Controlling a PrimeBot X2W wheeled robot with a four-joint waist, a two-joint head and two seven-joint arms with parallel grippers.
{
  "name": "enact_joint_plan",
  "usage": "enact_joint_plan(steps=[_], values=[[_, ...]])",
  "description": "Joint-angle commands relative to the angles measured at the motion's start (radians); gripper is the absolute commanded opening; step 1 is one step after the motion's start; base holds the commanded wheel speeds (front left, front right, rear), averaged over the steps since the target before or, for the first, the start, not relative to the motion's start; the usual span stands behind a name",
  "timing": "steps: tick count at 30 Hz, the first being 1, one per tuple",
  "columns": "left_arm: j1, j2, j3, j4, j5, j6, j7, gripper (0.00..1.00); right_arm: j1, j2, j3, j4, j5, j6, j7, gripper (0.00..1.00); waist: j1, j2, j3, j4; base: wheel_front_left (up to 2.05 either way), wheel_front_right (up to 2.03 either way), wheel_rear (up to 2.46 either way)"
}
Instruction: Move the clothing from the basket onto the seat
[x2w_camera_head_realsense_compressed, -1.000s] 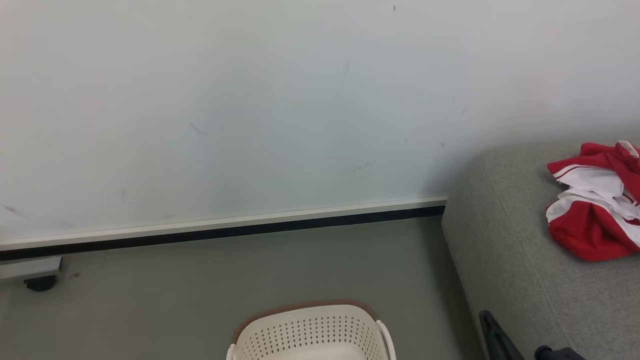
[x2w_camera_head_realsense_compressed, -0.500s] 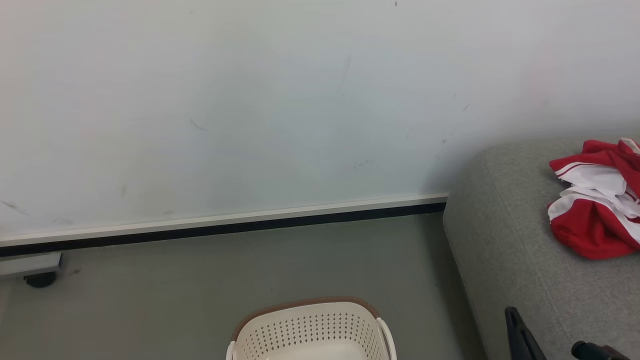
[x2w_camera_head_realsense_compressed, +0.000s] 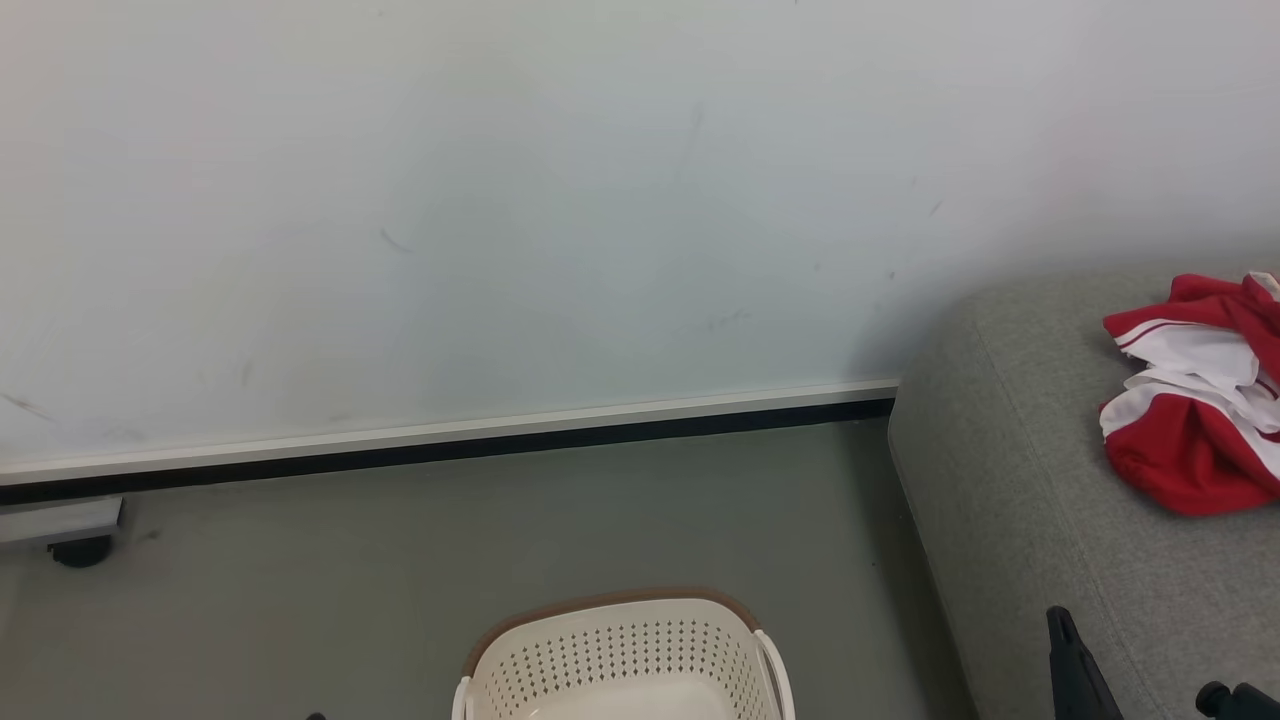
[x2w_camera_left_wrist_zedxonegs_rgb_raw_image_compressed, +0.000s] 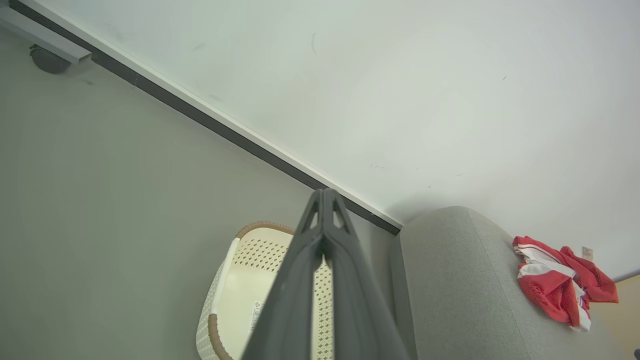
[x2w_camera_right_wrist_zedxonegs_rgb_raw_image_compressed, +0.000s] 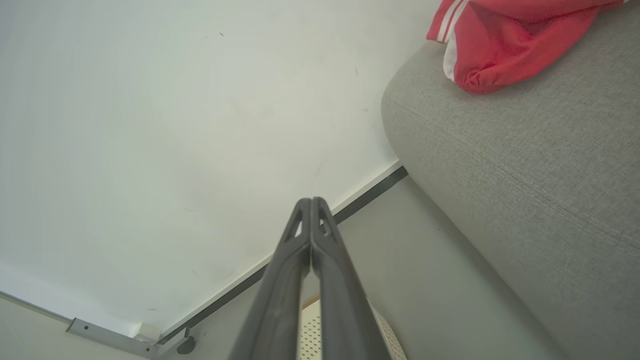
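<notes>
The cream basket with its brown rim stands on the floor at the bottom middle of the head view. The part of its inside seen in the left wrist view is bare plastic. Red-and-white clothing lies bunched on the grey seat at the right. My left gripper is shut with nothing in it, above the basket. My right gripper is shut and holds nothing, beside the seat's front corner; one of its dark fingers shows at the lower right. The clothing lies up and to the right of it.
A white wall with a black baseboard runs behind the basket. A metal foot on a caster sits at the far left by the wall. Grey floor lies between the wall, the basket and the seat.
My right gripper has moved to the right along the seat's front. The head camera has tipped slightly, so the whole scene sits a little higher.
</notes>
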Motion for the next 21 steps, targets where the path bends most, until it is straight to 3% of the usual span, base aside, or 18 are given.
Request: enact_joint_plan(steps=[1,21], values=[[-0.033,0.002,0.007,-0.006,-0.045,-0.009,0.008,0.00,-0.026,0.000,-0.012,-0.014,0.045,0.000,0.007,0.00,0.0000,0.0000,0.001,0.000,0.00,0.00,0.00],[-0.075,-0.013,0.024,0.022,-0.296,-0.033,0.066,0.00,-0.038,0.007,-0.075,-0.014,0.320,0.000,0.065,0.00,0.0000,0.0000,0.016,0.003,0.00,0.00,0.00]])
